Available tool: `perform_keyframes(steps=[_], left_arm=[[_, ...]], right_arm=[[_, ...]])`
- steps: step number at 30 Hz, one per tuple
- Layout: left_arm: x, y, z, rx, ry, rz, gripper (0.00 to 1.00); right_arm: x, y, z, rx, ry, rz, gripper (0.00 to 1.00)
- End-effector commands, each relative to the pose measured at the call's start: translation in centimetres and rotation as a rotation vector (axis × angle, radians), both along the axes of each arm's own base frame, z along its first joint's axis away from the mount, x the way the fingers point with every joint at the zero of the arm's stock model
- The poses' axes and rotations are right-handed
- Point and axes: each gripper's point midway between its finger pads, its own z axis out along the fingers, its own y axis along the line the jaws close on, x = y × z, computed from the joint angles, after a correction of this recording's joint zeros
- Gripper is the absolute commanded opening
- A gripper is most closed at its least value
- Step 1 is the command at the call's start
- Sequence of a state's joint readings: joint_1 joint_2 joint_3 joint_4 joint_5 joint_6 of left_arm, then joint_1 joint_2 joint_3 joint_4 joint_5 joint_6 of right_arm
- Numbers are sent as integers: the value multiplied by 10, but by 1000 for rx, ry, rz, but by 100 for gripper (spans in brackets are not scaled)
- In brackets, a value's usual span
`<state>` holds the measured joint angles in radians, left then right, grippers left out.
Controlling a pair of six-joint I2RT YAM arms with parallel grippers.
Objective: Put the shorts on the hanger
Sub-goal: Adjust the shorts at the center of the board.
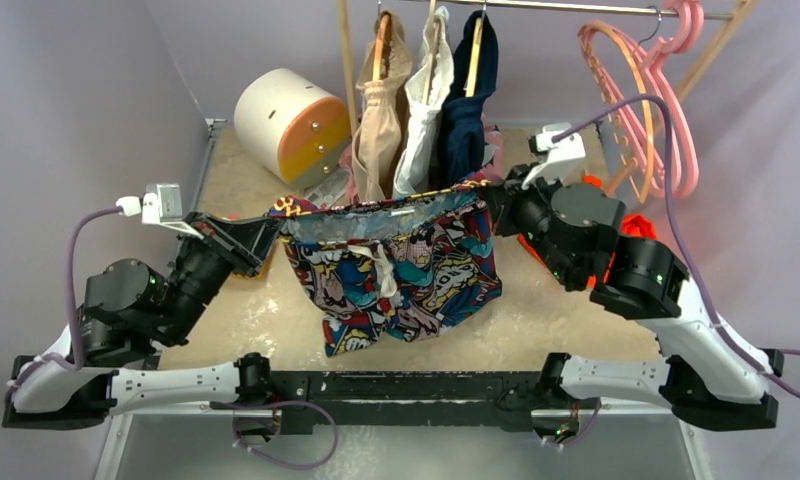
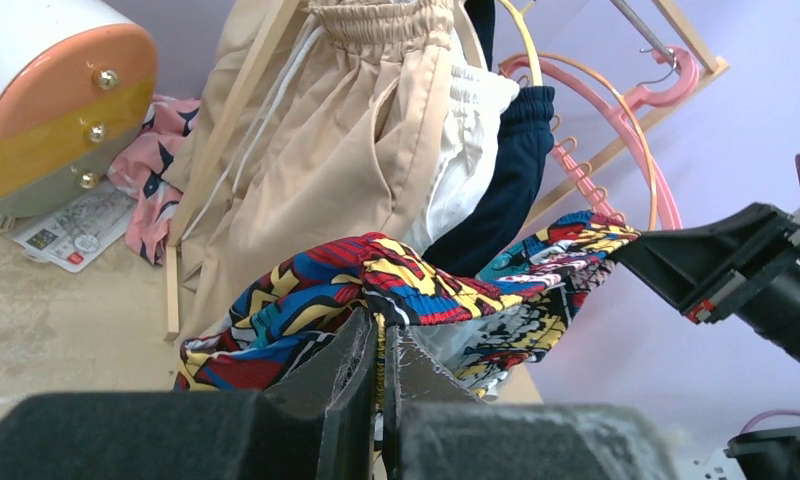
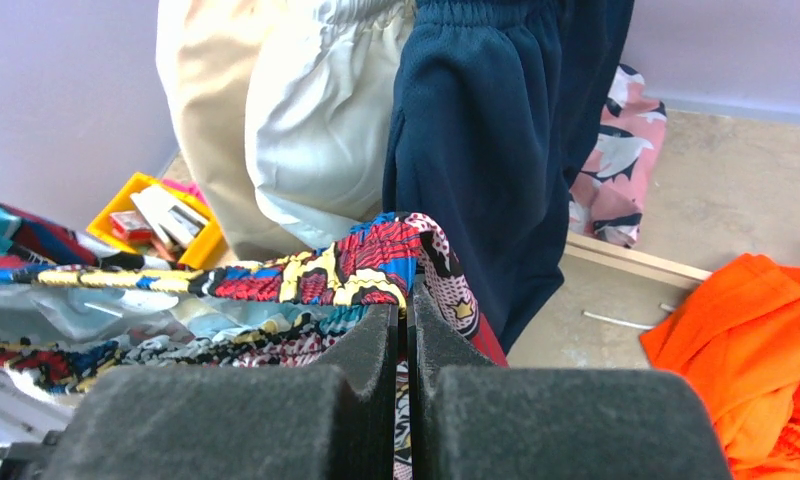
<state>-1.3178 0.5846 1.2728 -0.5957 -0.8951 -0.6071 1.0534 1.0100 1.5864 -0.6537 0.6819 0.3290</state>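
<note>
The comic-print shorts [image 1: 406,270] hang stretched by their waistband between my two grippers, above the table, with the legs and white drawstring hanging down. My left gripper [image 1: 276,228] is shut on the waistband's left end; the left wrist view shows its jaws [image 2: 384,335] pinching the shorts [image 2: 306,290]. My right gripper [image 1: 491,195] is shut on the right end; the right wrist view shows its jaws [image 3: 406,315] clamped on the shorts [image 3: 316,275]. The thin peach-orange hanger [image 1: 601,30] hangs on the rail at the far right, apart from both grippers. It also shows in the left wrist view [image 2: 652,170].
Beige [image 1: 381,110], white [image 1: 421,100] and navy [image 1: 471,100] garments hang on wooden hangers just behind the shorts. Brighter pink hangers [image 1: 686,150] hang beside the peach one. A white drum with an orange face [image 1: 291,122] stands back left. An orange garment [image 3: 756,350] lies under the right arm.
</note>
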Motion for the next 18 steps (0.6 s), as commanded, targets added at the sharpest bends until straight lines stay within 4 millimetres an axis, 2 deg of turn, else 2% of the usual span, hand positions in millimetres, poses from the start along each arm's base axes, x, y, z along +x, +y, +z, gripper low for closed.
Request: perform_keyframes(steps=[1,4,7,8,10,12,14,18], left_arm=[[-3,1,34,-28,-67,-30,0],[-6,-3,64,-33,-121,-58,0],[-9,-3,106,-48,-185,-82,0],[-13,1,127,-76,-215,-98,0],[-21,-3,154,-107,-272,-149,0],[-33,-8,171,-134,-341,-219,0],[-40,-7,176,-159,-387,-249,0],[-37,-4,161,-135,-378,-232,0]], right_arm=[[8,-22,31,22,-52,-118,0],[10,-22,64,39,-118,-109,0],[6,-24,118,112,-214,-75,0],[1,-25,138,145,-254,-42,0],[-15,-25,178,223,-349,56,0],[-33,-24,202,278,-435,153,0],[-40,-24,207,296,-459,190,0],[-34,-20,180,238,-410,178,0]])
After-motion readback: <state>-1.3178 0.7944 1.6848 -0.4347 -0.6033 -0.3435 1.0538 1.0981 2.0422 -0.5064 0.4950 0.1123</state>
